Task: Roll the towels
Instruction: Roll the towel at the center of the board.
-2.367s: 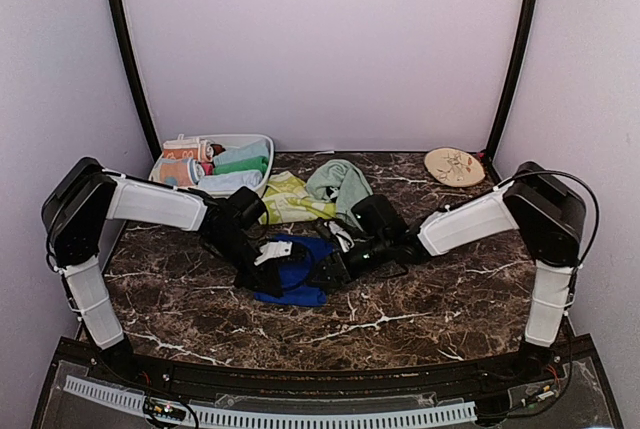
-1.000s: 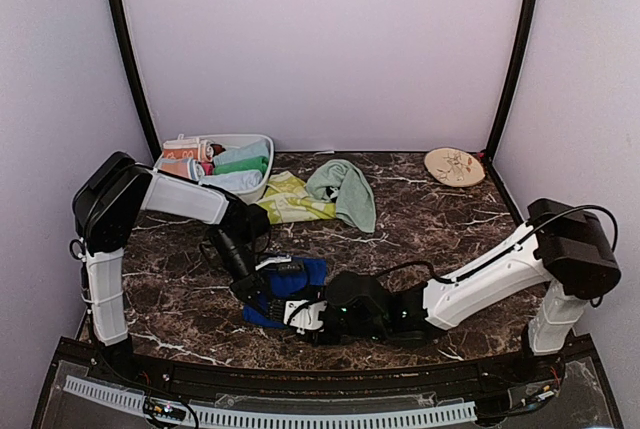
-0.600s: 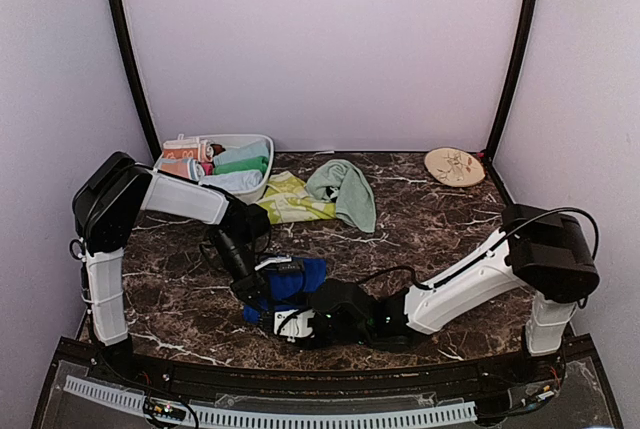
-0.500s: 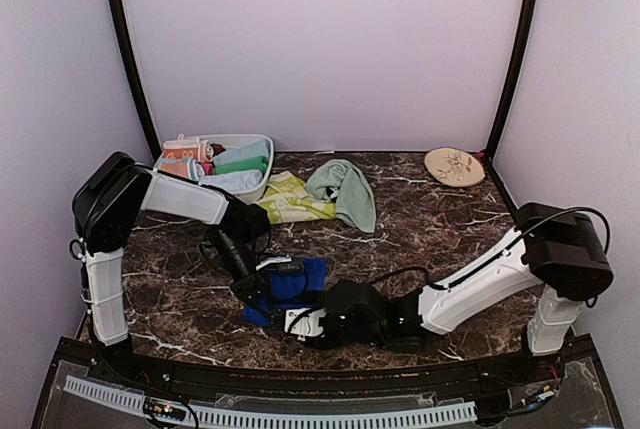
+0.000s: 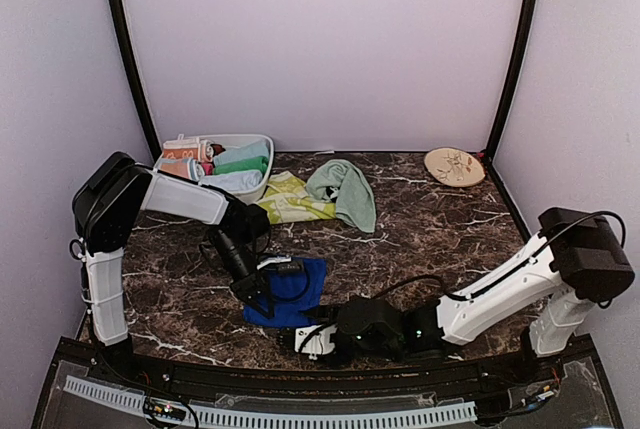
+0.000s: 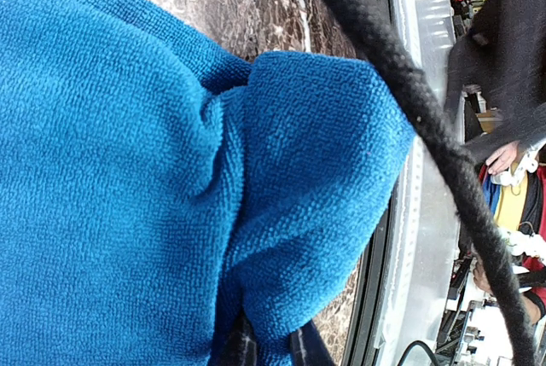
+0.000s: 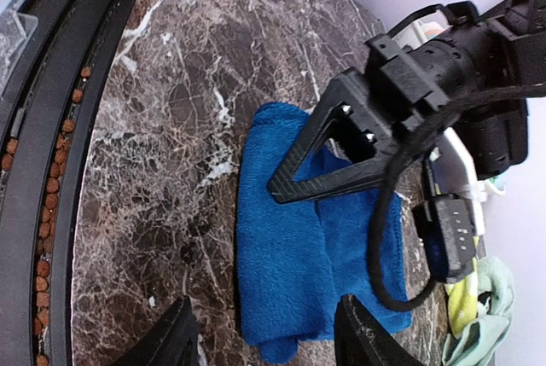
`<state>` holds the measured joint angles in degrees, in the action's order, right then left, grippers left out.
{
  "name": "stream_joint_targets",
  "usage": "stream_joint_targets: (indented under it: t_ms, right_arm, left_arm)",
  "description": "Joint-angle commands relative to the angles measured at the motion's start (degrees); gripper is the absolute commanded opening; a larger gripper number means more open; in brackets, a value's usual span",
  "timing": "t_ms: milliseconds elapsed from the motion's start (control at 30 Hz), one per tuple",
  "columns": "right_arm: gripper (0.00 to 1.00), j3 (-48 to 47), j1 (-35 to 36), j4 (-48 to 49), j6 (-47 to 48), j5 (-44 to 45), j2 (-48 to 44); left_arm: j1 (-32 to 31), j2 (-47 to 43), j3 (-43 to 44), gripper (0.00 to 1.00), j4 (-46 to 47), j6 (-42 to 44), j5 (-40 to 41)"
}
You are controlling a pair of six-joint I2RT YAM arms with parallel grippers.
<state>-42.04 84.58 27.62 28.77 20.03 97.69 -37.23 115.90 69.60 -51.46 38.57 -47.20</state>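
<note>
The deep blue towel (image 5: 300,284) lies folded on the marble near the front edge. My left gripper (image 5: 262,287) is shut on a fold of it; in the left wrist view the blue towel (image 6: 171,153) fills the left and middle of the frame, and the left gripper (image 6: 269,342) pinches a bunched corner. My right gripper (image 5: 306,339) hovers open just off the towel's near end; in the right wrist view its fingers (image 7: 175,336) straddle the near end of the blue towel (image 7: 286,255) without holding it. The mint green towel (image 5: 345,187) and the yellow-green towel (image 5: 285,199) lie crumpled at the back.
A white basket (image 5: 262,144) holding several rolled towels stands at the back left. A round beige plate (image 5: 454,165) sits at the back right. The table's black front rail (image 7: 51,170) runs close beside my right gripper.
My right arm has drawn back toward the front edge, off the blue towel's near end. The left gripper has stayed clamped on the towel in the same place.
</note>
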Motion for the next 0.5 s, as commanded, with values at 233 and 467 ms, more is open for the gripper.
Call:
stream_joint_targets:
  t_ms: [233,467]
  right_arm:
    - [0.50,-10.9,-1.9,1.4,9.7,-0.2,15.1]
    - [0.44,-11.9,-4.0,-0.4,4.4,-1.4,18.5]
  left_arm:
    - [0.0,2.9,-1.6,0.00,2.6,0.7,11.4]
    - [0.0,2.6,-1.6,0.09,1.9,2.3,10.9]
